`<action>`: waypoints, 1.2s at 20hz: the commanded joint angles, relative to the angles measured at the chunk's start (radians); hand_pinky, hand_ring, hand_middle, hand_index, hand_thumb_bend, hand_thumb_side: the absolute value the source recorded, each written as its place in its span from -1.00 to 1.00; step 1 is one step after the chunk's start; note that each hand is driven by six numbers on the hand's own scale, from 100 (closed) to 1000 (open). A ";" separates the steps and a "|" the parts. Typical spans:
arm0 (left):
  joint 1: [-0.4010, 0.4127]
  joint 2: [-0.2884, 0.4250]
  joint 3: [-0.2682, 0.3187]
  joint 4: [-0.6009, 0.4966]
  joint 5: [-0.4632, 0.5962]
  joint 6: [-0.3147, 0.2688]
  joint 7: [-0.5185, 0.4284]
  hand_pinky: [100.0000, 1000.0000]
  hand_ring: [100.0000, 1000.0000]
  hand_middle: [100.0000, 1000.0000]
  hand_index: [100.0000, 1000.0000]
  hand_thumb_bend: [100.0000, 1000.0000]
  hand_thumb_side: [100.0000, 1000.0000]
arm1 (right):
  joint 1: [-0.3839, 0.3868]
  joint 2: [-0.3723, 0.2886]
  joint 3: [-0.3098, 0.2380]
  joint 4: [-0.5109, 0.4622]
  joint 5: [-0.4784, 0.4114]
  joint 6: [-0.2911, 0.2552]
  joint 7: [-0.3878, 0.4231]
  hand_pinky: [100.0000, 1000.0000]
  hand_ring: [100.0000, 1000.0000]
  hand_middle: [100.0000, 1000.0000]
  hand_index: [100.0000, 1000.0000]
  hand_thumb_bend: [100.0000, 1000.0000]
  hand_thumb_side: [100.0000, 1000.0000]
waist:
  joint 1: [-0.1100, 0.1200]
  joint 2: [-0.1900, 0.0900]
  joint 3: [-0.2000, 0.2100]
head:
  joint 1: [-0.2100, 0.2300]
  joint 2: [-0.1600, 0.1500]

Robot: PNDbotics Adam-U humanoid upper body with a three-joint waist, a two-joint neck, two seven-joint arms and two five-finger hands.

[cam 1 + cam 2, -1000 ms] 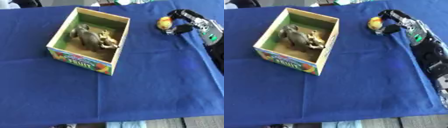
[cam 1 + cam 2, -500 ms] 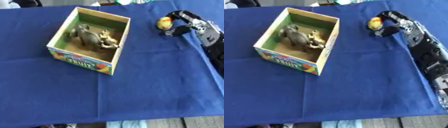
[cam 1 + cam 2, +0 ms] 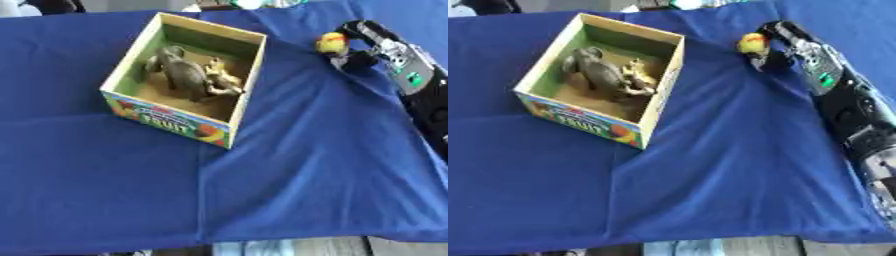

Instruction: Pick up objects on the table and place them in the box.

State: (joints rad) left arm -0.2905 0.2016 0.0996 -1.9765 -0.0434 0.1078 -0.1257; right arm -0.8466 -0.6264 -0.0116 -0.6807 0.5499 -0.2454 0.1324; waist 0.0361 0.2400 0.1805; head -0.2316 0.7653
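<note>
A small yellow and red object (image 3: 332, 42) sits at the far right of the blue cloth. My right hand (image 3: 361, 47) is curled round it, fingers above and thumb below. The open cardboard fruit box (image 3: 146, 113) stands left of centre. Inside it lie a grey animal figure (image 3: 181, 72) and a smaller tan animal figure (image 3: 224, 76). My left hand shows in neither view.
My right forearm (image 3: 846, 107) runs along the right edge of the table. A blue cloth (image 3: 289, 175) covers the whole table, with a fold running from the box toward the front edge. Blurred items sit beyond the far edge.
The right hand has drawn its fingers closer round the yellow and red object and shifted slightly; the box and figures have moved slightly to the right with the cloth.
</note>
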 commanded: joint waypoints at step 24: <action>-0.009 0.012 0.007 -0.014 0.006 -0.003 -0.001 0.10 0.12 0.26 0.39 -0.79 -0.09 | -0.003 -0.052 -0.008 -0.023 -0.120 0.046 -0.070 0.70 0.37 -0.17 0.31 -1.00 -0.08 | -0.002 -0.017 -0.006 | 0.005 0.005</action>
State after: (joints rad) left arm -0.2906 0.2016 0.0996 -1.9765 -0.0434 0.1078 -0.1258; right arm -0.8349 -0.6325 -0.0120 -0.6862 0.4405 -0.2021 0.0696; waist 0.0359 0.2400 0.1758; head -0.2300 0.7653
